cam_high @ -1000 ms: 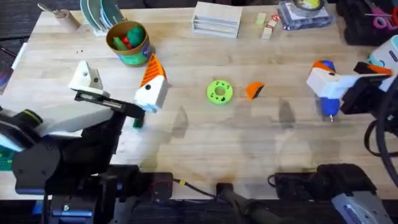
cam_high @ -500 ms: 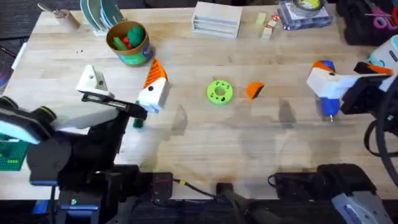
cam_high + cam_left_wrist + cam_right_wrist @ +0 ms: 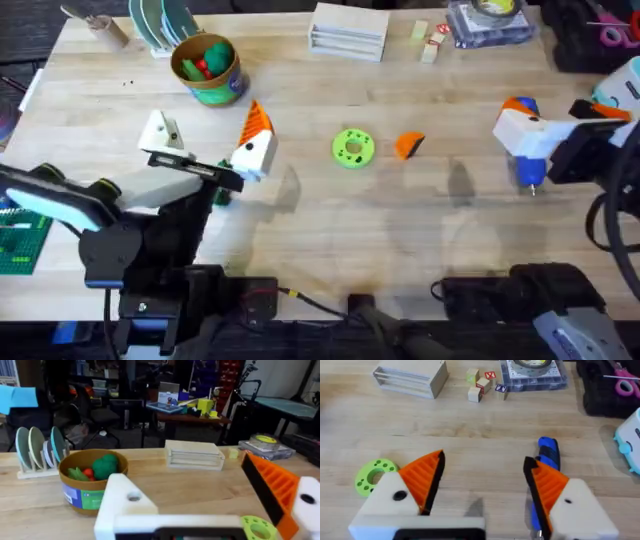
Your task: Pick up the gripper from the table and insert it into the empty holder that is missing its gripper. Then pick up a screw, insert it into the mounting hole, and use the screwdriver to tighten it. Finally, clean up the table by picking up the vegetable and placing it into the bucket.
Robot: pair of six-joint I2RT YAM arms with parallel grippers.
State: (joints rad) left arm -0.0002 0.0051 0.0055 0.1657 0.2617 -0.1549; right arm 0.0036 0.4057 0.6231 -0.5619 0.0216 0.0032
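Lying loose on the table, the gripper [image 3: 409,145]; left gripper [image 3: 207,146] spread wide, empty; right gripper [image 3: 485,492] likewise.

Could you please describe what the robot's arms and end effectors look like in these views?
Both arms are black with white sections. The left end effector has two white triangular finger mounts: one carries an orange ribbed pad, the other is bare with a screw hole. The right end effector has white mounts, both bearing orange ribbed pads backed in black. Black cables lie along the near table edge.
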